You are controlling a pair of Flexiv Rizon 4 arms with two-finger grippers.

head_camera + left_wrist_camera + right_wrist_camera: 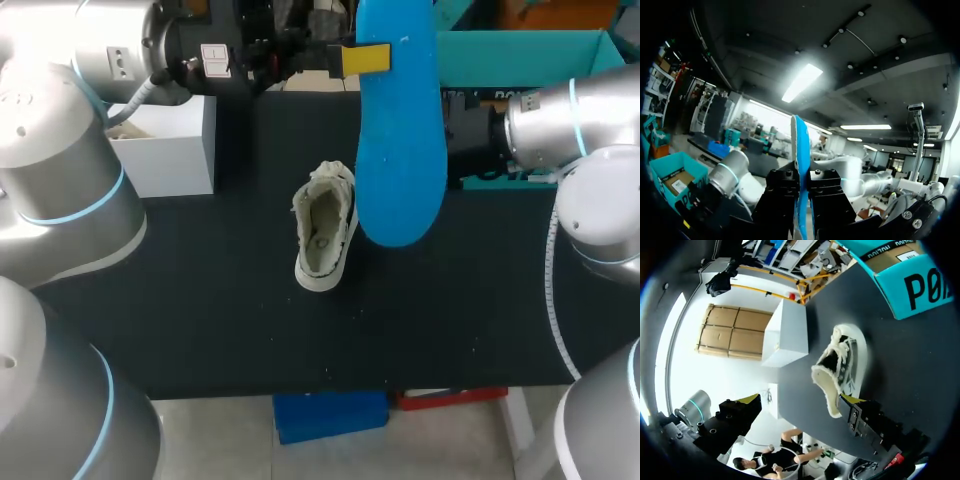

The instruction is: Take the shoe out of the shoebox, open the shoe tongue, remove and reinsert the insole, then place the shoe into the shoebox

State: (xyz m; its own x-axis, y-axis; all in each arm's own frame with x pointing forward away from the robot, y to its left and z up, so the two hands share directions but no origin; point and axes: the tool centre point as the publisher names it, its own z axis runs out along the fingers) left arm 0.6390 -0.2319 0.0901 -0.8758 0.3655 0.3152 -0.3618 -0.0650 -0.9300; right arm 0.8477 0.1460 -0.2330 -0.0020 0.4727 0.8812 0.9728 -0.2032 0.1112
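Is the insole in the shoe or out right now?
Out: the left gripper is shut on the blue insole, held aloft, apart from the white shoe.

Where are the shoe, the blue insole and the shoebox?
shoe (323, 232): head view, its open inside.
blue insole (400, 150): head view, its middle.
shoebox (520, 55): head view, its teal wall.

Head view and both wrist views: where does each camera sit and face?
Head: above and behind, looking down on the table; both arms show.
Left wrist: on the left arm, pointing upward; left end effector shut on the insole.
Right wrist: on the right arm, facing the shoe; right end effector open.
Shared: shoe and shoebox in head and right wrist.
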